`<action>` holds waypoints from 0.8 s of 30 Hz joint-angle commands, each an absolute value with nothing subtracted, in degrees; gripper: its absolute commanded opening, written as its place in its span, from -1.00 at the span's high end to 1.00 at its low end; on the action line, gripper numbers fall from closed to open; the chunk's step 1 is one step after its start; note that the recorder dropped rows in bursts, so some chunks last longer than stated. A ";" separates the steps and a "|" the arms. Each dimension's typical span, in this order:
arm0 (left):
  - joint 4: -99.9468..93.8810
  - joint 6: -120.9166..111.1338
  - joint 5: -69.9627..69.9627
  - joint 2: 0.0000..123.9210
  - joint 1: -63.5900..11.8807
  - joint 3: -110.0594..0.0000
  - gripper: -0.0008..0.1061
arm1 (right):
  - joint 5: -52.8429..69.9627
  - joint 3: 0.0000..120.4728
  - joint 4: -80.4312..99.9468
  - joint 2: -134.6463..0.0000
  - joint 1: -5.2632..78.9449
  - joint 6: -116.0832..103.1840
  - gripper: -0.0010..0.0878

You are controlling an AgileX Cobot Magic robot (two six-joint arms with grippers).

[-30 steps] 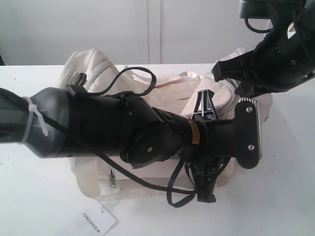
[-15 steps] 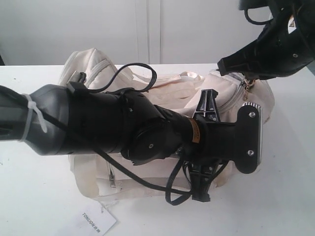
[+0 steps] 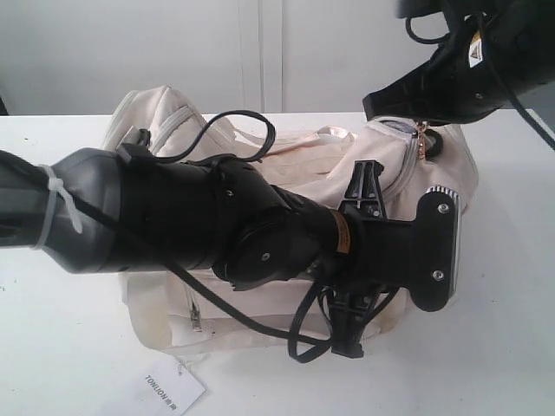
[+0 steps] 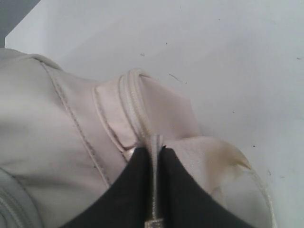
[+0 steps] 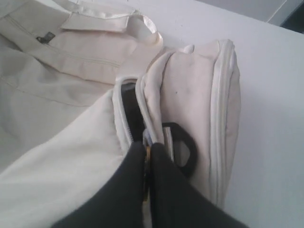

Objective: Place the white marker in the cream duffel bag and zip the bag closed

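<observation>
The cream duffel bag (image 3: 169,130) lies on the white table (image 3: 61,347), mostly hidden in the exterior view behind my left arm (image 3: 199,225). My left gripper (image 4: 155,150) is shut on a thin grey tab at the end of the bag's zipper seam (image 4: 135,102), at a corner of the bag (image 4: 52,128). My right gripper (image 5: 148,147) is shut on a gold zipper pull on the bag's top (image 5: 57,95), next to a black ring (image 5: 184,148). Just past its tips the zip gapes a little onto dark lining (image 5: 128,102). The white marker is out of view.
A white paper tag printed "TONLION" (image 3: 165,390) lies on the table by the bag's front left corner. My right arm (image 3: 473,74) hangs over the bag's right end. A pale wall stands behind the table.
My right gripper has moved up and a little left over the bag's right end, which now shows more. The left arm has shifted only slightly.
</observation>
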State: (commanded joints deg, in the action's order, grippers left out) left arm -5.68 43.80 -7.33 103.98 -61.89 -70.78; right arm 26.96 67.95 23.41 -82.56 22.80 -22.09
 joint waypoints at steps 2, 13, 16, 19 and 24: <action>-5.68 43.80 -7.33 103.98 -61.89 -70.78 0.99 | 24.51 67.95 23.41 -82.95 22.80 -23.41 0.98; -5.68 43.80 -8.69 103.98 -61.89 -70.78 0.99 | 18.38 67.95 24.59 -85.95 22.80 -32.78 0.98; -5.68 43.80 -9.16 103.98 -61.89 -70.78 0.99 | 16.00 67.95 28.15 -86.94 22.80 -39.28 0.98; -5.68 43.80 -9.05 103.98 -61.89 -70.78 0.99 | 15.55 67.95 29.48 -87.90 22.40 -41.73 0.98; -5.68 43.80 -8.55 103.98 -61.89 -70.78 0.99 | 17.63 67.95 24.31 -88.21 22.05 -47.94 0.98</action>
State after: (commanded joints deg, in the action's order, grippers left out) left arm -5.68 43.80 -8.55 103.98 -61.89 -70.78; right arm 17.63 67.95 24.31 -88.21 22.05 -47.94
